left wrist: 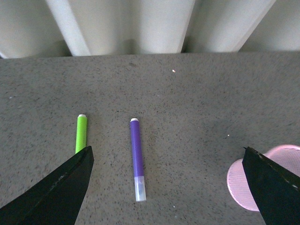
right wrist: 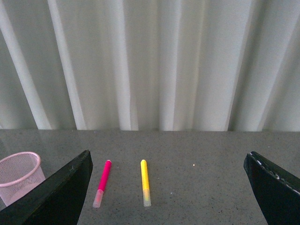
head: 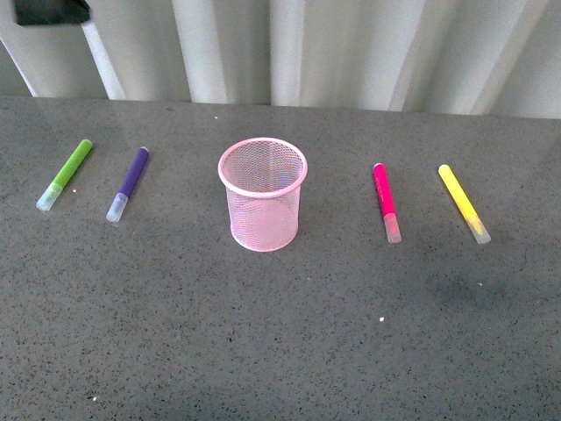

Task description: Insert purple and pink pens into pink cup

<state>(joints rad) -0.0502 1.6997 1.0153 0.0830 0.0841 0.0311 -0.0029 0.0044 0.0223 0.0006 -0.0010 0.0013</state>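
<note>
The pink cup stands upright and empty at the middle of the grey table. The purple pen lies to its left, the pink pen to its right. Only part of my left gripper shows in the front view. In the left wrist view my left gripper is open above the table, with the purple pen between its fingers and the pink cup by the other finger. In the right wrist view my right gripper is open and empty; the pink pen and the pink cup lie ahead.
A lime-green marker lies left of the purple pen and shows in the left wrist view. A yellow marker lies right of the pink pen, also in the right wrist view. A white curtain hangs behind the table.
</note>
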